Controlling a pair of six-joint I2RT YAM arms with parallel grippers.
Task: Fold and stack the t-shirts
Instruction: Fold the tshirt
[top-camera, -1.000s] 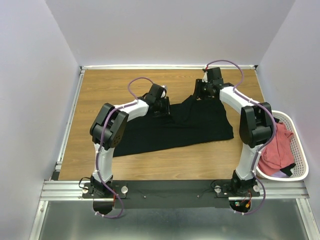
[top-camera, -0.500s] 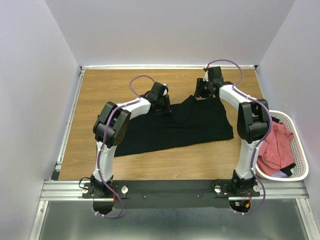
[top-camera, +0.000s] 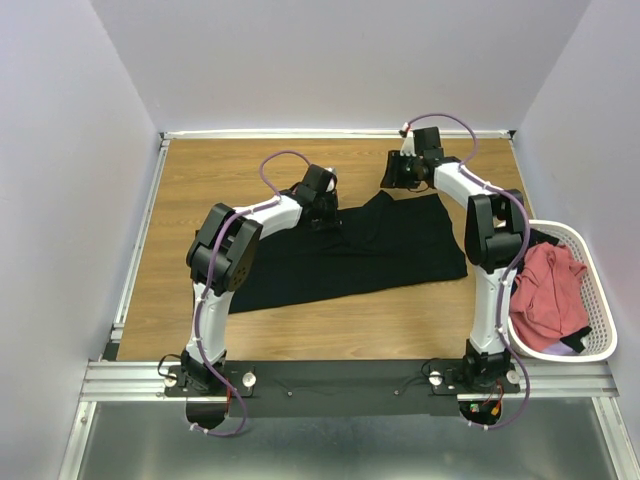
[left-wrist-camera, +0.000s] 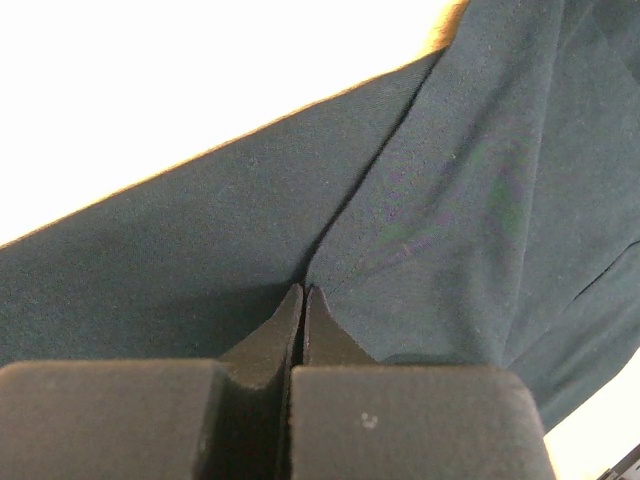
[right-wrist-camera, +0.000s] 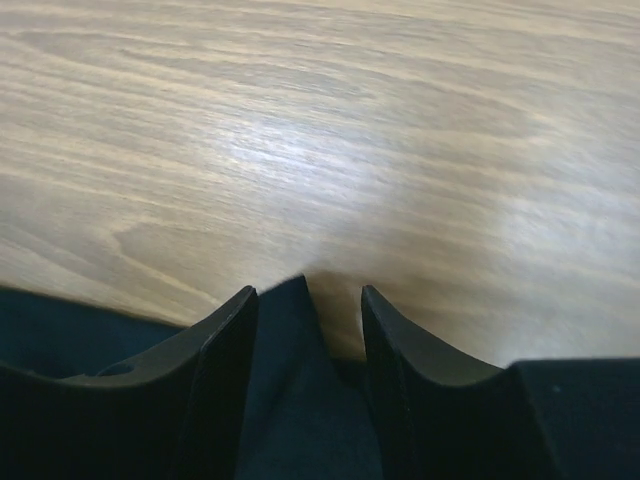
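Left hand (left-wrist-camera: 303, 293) pinches black t-shirt (left-wrist-camera: 450, 200) near far edge.

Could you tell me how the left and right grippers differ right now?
The left gripper is shut on a fold of the black shirt; the right gripper is open, a shirt corner lying in its gap. The left is surrounded by cloth, the right faces bare table. Both are at the shirt's far edge.

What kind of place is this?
Probably a robot test bench: a left arm and right arm bolted to a wooden table, bare walls close around, a black t-shirt and a basket of red shirts.
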